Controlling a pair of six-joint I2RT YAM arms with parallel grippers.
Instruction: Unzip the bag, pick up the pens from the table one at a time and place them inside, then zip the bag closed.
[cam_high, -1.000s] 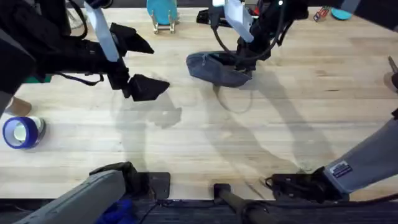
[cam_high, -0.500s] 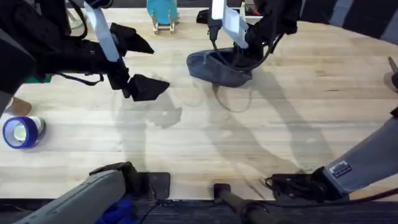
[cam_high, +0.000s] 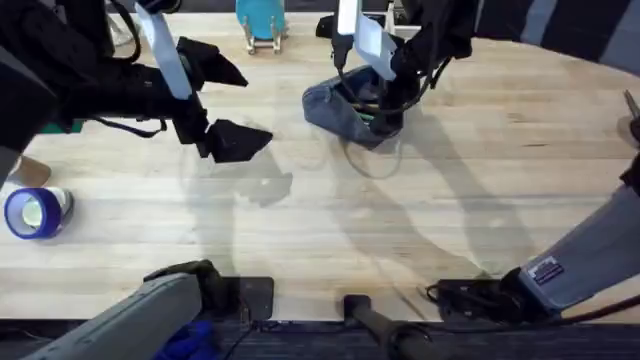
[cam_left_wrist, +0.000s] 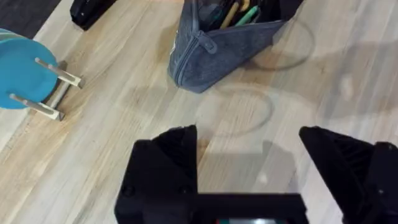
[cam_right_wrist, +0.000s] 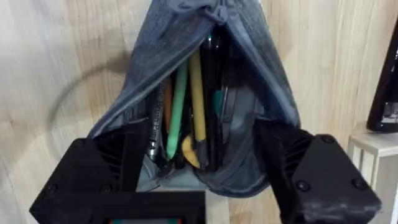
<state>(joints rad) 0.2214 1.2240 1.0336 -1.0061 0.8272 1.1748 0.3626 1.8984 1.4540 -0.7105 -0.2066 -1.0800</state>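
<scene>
The grey-blue bag (cam_high: 340, 108) lies at the far middle of the table (cam_high: 320, 220), its zipper undone and its mouth gaping. Several pens (cam_right_wrist: 186, 106), green, yellow, orange and dark ones, lie inside it. My right gripper (cam_high: 385, 105) hangs directly over the mouth, open, its fingers (cam_right_wrist: 102, 165) spread to either side of the opening (cam_right_wrist: 199, 168). My left gripper (cam_high: 225, 100) hovers open to the left of the bag with nothing in it. In the left wrist view the bag (cam_left_wrist: 211, 50) lies beyond the open left gripper (cam_left_wrist: 249, 155), pen tips (cam_left_wrist: 236, 12) showing.
A blue stand with wooden pegs (cam_high: 260, 25) and a black stapler (cam_left_wrist: 87, 9) sit at the far edge beside the bag. A blue tape roll (cam_high: 35, 212) rests at the left. Small coloured items (cam_high: 530, 20) lie at the far right.
The right gripper has lowered and opened over the bag. The bag's right end has bunched up, and its mouth now stands wider. The left arm has stayed put.
</scene>
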